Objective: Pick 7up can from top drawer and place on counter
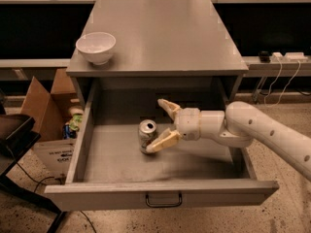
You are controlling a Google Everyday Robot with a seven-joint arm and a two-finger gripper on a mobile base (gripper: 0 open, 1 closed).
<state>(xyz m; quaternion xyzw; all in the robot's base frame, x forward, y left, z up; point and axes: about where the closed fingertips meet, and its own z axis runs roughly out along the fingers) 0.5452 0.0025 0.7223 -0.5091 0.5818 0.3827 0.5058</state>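
The 7up can [146, 134] stands upright in the middle of the open top drawer [160, 194], which is pulled out towards me with its dark handle at the front. My gripper [161, 124] reaches in from the right, inside the drawer, just right of the can. Its fingers are open; the near fingertip [154, 147] sits at the can's lower right side, the far finger [166, 106] points behind it. The jaws do not close on the can. The grey counter [160, 35] lies above the drawer.
A white bowl [96, 47] stands on the counter's front left corner. An open cardboard box [46, 113] with items sits on the floor left of the cabinet. A dark chair part [12, 135] is at far left. Cables and a power strip [284, 57] are at right.
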